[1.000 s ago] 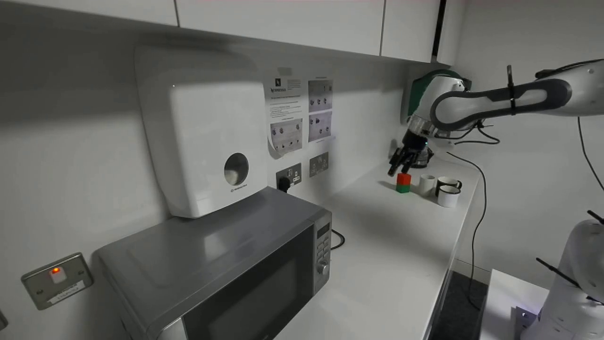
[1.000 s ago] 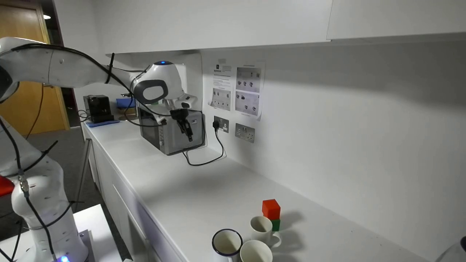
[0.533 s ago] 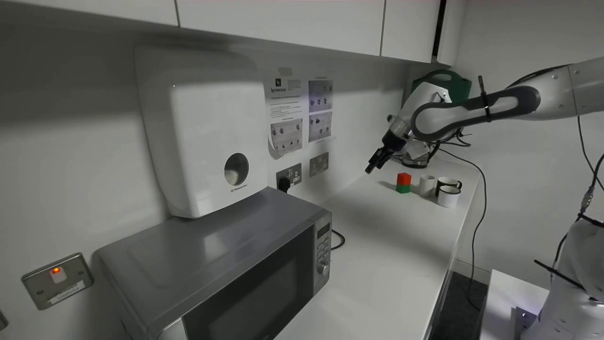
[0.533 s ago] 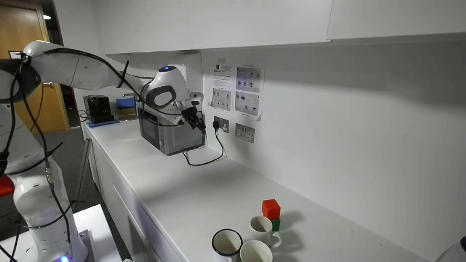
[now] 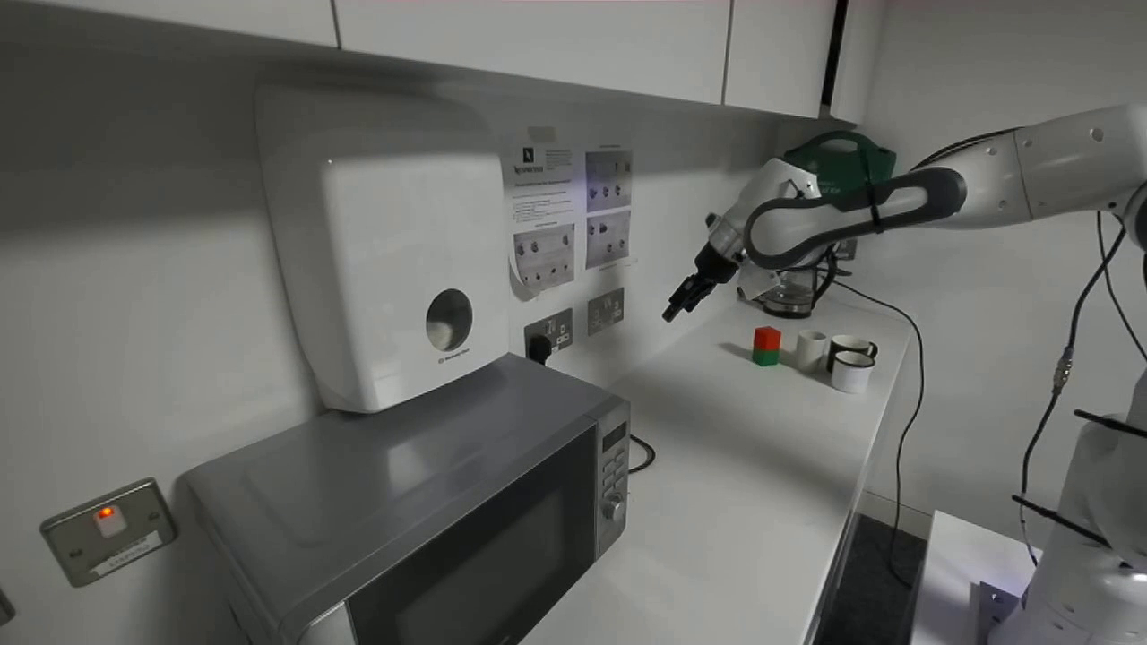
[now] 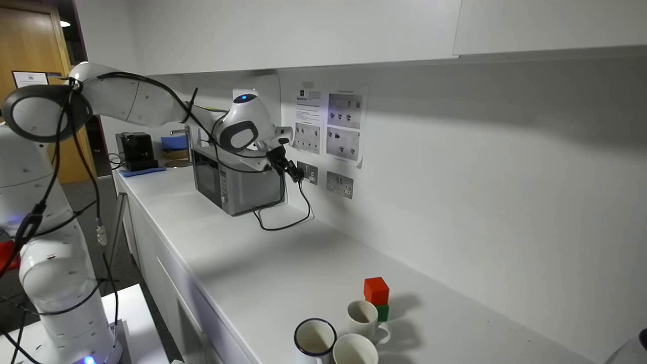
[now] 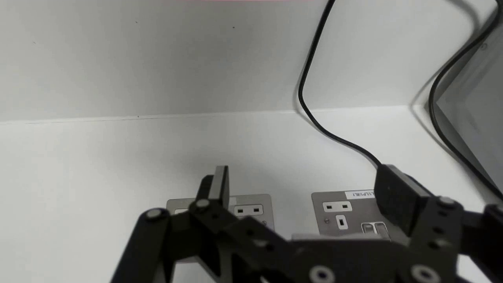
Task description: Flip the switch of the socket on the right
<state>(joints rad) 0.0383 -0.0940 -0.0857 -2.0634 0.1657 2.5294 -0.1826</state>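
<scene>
Two grey metal socket plates with white pin-hole inserts are on the wall. The right-hand socket [image 6: 339,185] has no plug; it also shows in another exterior view [image 5: 606,311] and, partly hidden by a finger, at lower left in the wrist view [image 7: 251,202]. The left-hand socket [image 5: 560,330] holds a black plug; in the wrist view it is at lower right [image 7: 334,200], partly behind the other finger. Its small rocker switches show there; the right-hand socket's switches are hidden. My gripper [image 7: 302,184] is open and empty, in front of the wall near the sockets [image 5: 672,312] [image 6: 298,176].
A microwave [image 5: 430,421] stands on the worktop [image 5: 717,502], with a black cable [image 6: 283,228] to the plug. A red block [image 6: 376,290] on a green one and several mugs [image 6: 316,336] stand farther along. Papers [image 6: 345,124] hang above the sockets.
The arm has swung toward the wall and the sockets, the gripper moving left in an exterior view and right in another. Blocks, mugs and sockets have not moved.
</scene>
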